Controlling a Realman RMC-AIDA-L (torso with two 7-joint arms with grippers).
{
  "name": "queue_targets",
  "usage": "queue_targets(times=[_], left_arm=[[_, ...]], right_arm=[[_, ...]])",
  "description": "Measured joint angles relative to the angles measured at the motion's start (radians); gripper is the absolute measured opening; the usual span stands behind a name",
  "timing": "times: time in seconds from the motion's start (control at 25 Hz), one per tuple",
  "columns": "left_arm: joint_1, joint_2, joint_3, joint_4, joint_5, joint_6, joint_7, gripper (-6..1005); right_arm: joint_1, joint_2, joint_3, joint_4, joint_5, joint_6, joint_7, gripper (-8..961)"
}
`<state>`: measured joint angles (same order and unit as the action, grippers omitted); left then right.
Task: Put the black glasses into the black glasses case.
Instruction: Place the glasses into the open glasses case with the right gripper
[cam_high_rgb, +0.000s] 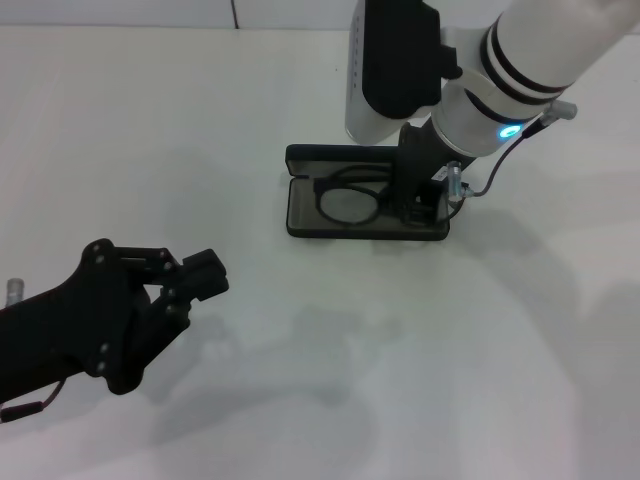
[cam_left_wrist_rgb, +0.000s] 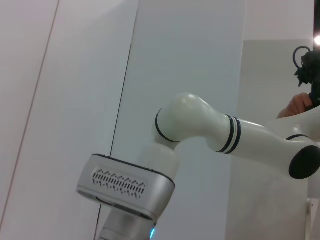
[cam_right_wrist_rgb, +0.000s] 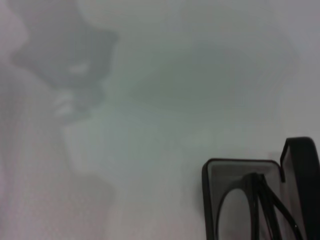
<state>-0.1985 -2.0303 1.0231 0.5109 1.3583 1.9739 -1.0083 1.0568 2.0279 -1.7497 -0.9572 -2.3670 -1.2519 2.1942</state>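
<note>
On the white table (cam_high_rgb: 150, 150) we see the open case (cam_high_rgb: 300, 218) with the glasses (cam_high_rgb: 350, 200) inside, under our right gripper (cam_high_rgb: 418, 205), fingers' state hidden. No writing is readable. Left gripper (cam_high_rgb: 200, 280) hovers, fingers near-closed, empty.

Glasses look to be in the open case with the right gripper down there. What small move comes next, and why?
Probably keep the right gripper closed on the glasses and just shift them slightly left: the black glasses already lie inside the open black glasses case. The left gripper sits idle, far off.
</note>
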Motion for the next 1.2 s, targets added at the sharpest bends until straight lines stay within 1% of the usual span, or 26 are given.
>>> queue_targets(times=[0.2, 0.72, 1.2], left_arm=[[-0.001, -0.002, 0.0, 0.0, 0.0, -0.001, 0.0, 63], [-0.003, -0.001, 0.0, -0.026, 0.001, 0.0, 0.022, 63], [-0.005, -0.001, 0.0, -0.025, 0.001, 0.0, 0.022, 63]], right_arm=[[0.009, 0.0, -0.032, 0.004, -0.009, 0.009, -0.008, 62], [0.032, 0.0, -0.036, 0.073, 0.001, 0.073, -0.046, 62], [0.036, 0.0, -0.062, 0.081, 0.025, 0.09, -0.051, 62]])
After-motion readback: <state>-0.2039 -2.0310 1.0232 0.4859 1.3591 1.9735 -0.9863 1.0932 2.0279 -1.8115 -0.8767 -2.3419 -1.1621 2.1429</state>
